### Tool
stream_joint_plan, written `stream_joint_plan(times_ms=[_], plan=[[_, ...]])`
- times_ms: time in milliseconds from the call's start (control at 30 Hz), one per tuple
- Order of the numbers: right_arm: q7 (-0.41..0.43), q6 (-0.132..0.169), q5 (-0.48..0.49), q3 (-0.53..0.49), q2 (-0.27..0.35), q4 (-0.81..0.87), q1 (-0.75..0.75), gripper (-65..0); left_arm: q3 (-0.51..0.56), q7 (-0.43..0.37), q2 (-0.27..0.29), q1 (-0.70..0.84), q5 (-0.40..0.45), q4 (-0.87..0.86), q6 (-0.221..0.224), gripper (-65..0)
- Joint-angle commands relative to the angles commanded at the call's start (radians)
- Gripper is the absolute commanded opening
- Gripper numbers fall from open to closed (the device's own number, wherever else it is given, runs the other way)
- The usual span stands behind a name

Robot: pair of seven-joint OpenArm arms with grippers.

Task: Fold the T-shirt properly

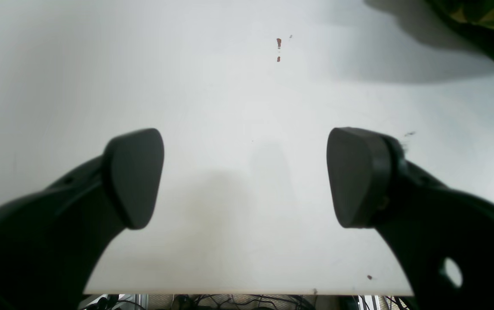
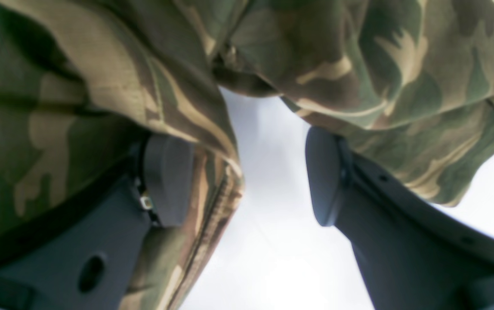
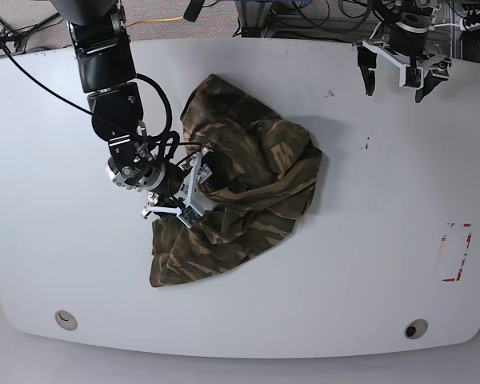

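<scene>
The camouflage T-shirt (image 3: 248,192) lies crumpled in a heap on the white table (image 3: 368,240), left of centre. My right gripper (image 3: 202,182) is pushed into the heap's left side. In the right wrist view its fingers (image 2: 167,181) stand apart, so the right gripper (image 2: 247,178) is open. T-shirt (image 2: 100,86) fabric drapes over the left finger only, and a hem fold hangs beside the left pad. My left gripper (image 3: 396,84) hovers open over the far right of the table, away from the garment. In the left wrist view the left gripper (image 1: 247,176) holds nothing, and only a T-shirt (image 1: 488,21) corner shows.
A red rectangular marking (image 3: 456,252) sits near the table's right edge. Small red specks (image 1: 279,43) dot the bare surface ahead of the left gripper. The table edge (image 1: 247,292) runs just below that gripper, with cables beneath it. Two round holes (image 3: 416,329) sit near the front edge.
</scene>
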Motion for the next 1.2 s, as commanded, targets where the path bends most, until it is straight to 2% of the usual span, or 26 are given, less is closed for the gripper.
stream_joint_plan(times_ms=[167,267,400,533,667,800,900,1200], plan=[[0.002,-0.005,0.002,-0.057,-0.005,0.0,0.0,-26.5,0.0,0.0,0.0,0.0,0.0,-0.002,0.0,-8.9],[0.002,-0.006,0.0,-0.057,-0.043,-0.002,0.0,-39.5,0.0,0.0,0.0,0.0,0.0,-0.002,0.0,-8.9],[-0.003,-0.006,0.0,-0.057,-0.049,-0.002,0.0,-64.0,0.0,0.0,0.0,0.0,0.0,0.0,0.0,-8.9],[-0.017,-0.008,0.0,-0.057,-0.048,0.029,-0.006,-65.0,0.0,0.0,0.0,0.0,0.0,0.0,0.0,-8.9],[-0.112,-0.008,0.002,-0.052,-0.044,0.153,-0.029,-65.0,0.0,0.002,0.0,-0.018,0.0,0.0,0.0,-8.9],[-0.212,-0.008,0.002,0.044,-0.054,0.318,-0.049,-65.0,0.008,0.002,0.0,-0.026,-0.002,0.0,-0.002,-8.3],[-0.224,-0.006,0.002,0.084,-0.054,0.388,-0.017,-65.0,0.037,0.002,-0.002,-0.04,-0.003,0.0,-0.002,-8.3],[-0.226,0.0,0.003,0.084,-0.006,0.437,0.233,-65.0,0.038,0.002,-0.002,-0.066,0.002,-0.003,-0.002,-8.5]])
